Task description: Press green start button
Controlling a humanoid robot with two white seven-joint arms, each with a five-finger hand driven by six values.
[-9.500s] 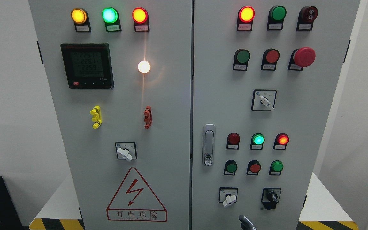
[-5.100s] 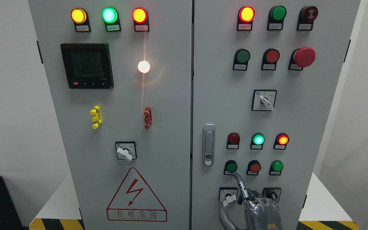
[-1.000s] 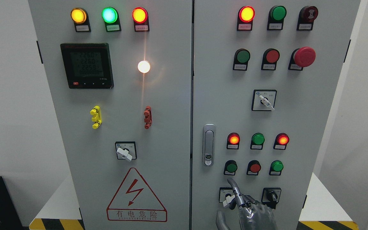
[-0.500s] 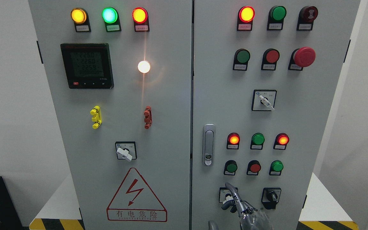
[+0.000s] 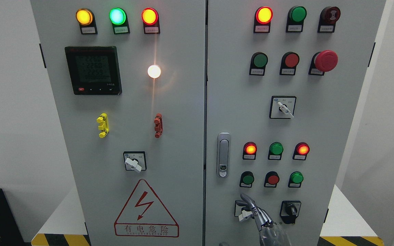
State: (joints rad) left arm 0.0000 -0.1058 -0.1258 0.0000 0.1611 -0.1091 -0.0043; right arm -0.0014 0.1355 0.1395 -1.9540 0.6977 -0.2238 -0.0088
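Observation:
The green button sits at the left of the lower button row on the right cabinet door. Above it, a red lamp glows and the green lamp beside it is dark. My right hand comes up from the bottom edge and hangs below the button, clear of it, in front of a white selector switch. Its fingers are loosely spread and hold nothing. The left arm is out of view.
A red button and another green button share that row. A black rotary switch is right of my hand, a door handle up to its left. Higher up are an emergency stop and more buttons.
Five seconds ago my fingertip touched the green button; since then the green lamp went dark and the left red lamp lit. Over the last second the hand stayed low and its fingers loosened.

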